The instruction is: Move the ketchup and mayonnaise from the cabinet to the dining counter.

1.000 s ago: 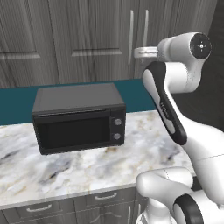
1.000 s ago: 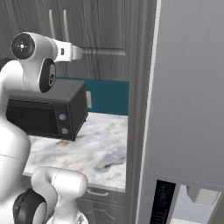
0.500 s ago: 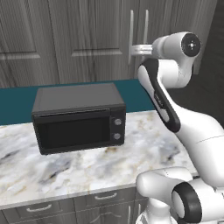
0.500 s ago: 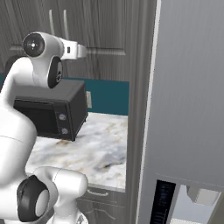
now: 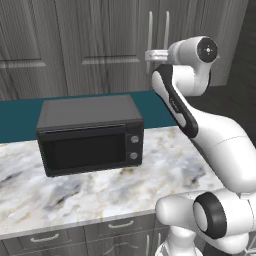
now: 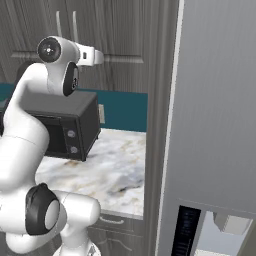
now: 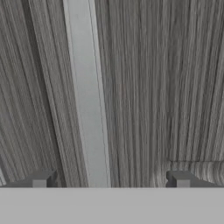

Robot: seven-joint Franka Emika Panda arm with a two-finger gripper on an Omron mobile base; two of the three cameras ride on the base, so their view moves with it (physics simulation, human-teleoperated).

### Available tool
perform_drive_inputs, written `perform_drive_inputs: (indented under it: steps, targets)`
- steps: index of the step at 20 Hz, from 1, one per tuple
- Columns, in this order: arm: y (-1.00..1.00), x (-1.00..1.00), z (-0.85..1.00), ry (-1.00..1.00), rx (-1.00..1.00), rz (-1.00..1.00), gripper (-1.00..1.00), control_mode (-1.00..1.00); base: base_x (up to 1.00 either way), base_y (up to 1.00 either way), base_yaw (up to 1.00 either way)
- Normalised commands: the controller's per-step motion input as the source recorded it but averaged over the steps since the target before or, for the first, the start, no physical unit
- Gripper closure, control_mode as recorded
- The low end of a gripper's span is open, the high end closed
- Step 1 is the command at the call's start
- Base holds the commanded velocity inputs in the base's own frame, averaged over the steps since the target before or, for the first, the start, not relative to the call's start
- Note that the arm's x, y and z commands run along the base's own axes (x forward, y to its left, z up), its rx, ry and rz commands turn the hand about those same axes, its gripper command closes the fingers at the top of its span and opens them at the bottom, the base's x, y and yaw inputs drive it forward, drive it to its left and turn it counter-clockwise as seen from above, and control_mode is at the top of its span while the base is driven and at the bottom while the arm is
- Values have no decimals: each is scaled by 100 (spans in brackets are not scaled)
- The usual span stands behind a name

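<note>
The cabinet (image 5: 100,45) is grey wood-grain, and its panelled doors are closed. The ketchup and the mayonnaise are hidden, and the dining counter is out of view. My gripper (image 5: 149,55) is raised against the doors, at the lower end of the right of two silver bar handles (image 5: 150,27). In the hand view this handle (image 7: 87,96) runs up the door (image 7: 153,87). It lies between my open fingertips (image 7: 41,179), nearer the left one, and the gripper (image 7: 111,181) holds nothing. From the right base view the gripper (image 6: 98,57) points at the cabinet (image 6: 120,40).
A black microwave (image 5: 90,132) stands on the marble counter (image 5: 150,170) below the cabinet, with a teal backsplash behind it. Grey drawers (image 5: 120,227) sit under the counter. A tall grey appliance panel (image 6: 215,100) rises close on the right.
The arm has stretched forward and the hand has moved left toward the cabinet handles. The gripper has stayed open. The base and the scene have not shifted.
</note>
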Motion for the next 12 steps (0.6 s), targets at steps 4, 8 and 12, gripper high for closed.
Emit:
perform_drive_inputs:
  steps: [4, 8, 12]
  targets:
    - [0, 47, -9, 0, 0, 0, -100, -100, 0, 0, 0]
    - [0, 48, -10, 0, 0, 0, -100, -100, 0, 0, 0]
    - [0, 36, -7, 0, 0, 0, 100, -100, 0, 0, 0]
